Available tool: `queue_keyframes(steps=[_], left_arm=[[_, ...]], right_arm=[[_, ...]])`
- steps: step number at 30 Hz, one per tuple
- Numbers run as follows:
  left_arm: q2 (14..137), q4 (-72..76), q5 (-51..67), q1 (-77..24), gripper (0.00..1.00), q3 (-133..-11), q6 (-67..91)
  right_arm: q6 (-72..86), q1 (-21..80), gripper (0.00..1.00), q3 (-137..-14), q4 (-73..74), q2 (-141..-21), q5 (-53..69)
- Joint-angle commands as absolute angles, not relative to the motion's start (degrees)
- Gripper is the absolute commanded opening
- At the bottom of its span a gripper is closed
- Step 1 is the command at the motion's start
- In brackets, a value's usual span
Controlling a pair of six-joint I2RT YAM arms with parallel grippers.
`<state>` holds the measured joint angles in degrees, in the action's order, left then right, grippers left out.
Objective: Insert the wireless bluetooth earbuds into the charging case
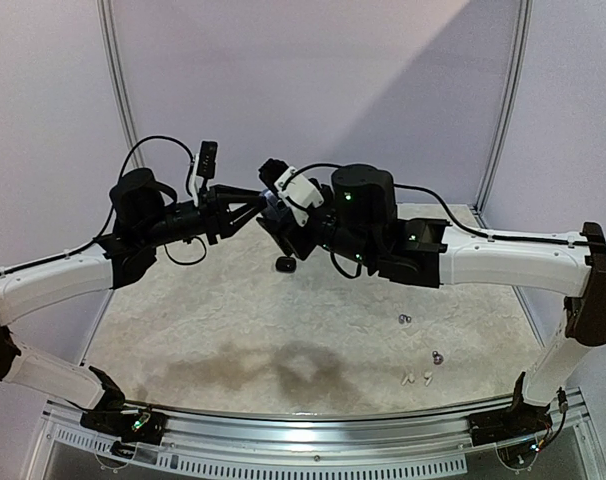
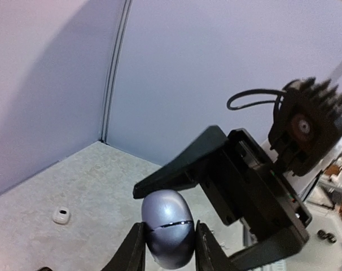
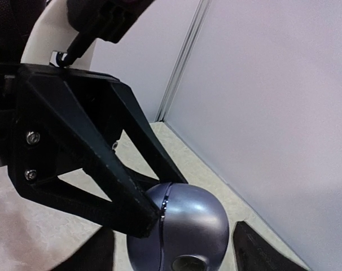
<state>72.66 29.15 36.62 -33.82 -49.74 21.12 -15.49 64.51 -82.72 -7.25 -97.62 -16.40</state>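
The pale counter (image 1: 283, 340) shows whole only in the top view, with two arms meeting above its far half.

In that view the one charging case (image 2: 168, 220) is hidden among the black fingers. Both wrist views show it as a silvery-purple egg held in the air above the counter.

The left wrist view has the left end effector (image 2: 169, 240) clamped on the case, one finger against each side. In the right wrist view the right end effector (image 3: 179, 253) stands apart around the same case, with a gap showing on one side.

One black lump (image 1: 285, 263) lies on the counter below the arms. One small white item (image 2: 61, 215) appears only in the left wrist view, near the back wall.

The earbuds lie well apart from the case, toward the right arm. There are two white ones (image 1: 408, 379), a purplish speck (image 1: 437, 356) and a dark cluster (image 1: 404, 319), the last two too small to count.
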Motion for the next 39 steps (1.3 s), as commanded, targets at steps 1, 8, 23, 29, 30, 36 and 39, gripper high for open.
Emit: queue_keyframes(steps=[1, 8, 23, 29, 30, 36, 39], left_arm=[[69.07, 23.02, 37.43, -34.54, 0.0, -49.64, 3.45], [66.69, 8.3, 37.93, -34.28, 0.0, -51.41, -16.52], [67.87, -2.3, 53.68, -34.79, 0.0, -54.39, -26.73], [67.61, -4.77, 55.37, -35.02, 0.0, -54.46, -27.68], [67.59, -4.71, 55.45, -35.13, 0.0, -54.37, -27.75], [66.9, -3.96, 55.48, -35.67, 0.0, -53.5, -27.74], [66.65, -4.21, 55.31, -36.09, 0.0, -53.06, -27.54]], right_arm=[[-14.63, 65.24, 0.89, -86.41, 1.65, -98.19, -15.25], [-15.42, 64.87, 0.99, -85.17, 13.5, -92.26, -9.65], [-24.36, 60.67, 0.83, -83.18, 14.68, -91.41, 18.34], [-23.56, 60.69, 0.72, -85.12, 14.15, -93.79, 17.33], [-23.56, 60.66, 0.67, -85.35, 14.01, -94.05, 17.54], [-23.09, 60.67, 0.39, -87.09, 16.33, -96.13, 18.43], [-22.11, 60.67, 0.27, -87.1, 15.63, -96.32, 19.97]])
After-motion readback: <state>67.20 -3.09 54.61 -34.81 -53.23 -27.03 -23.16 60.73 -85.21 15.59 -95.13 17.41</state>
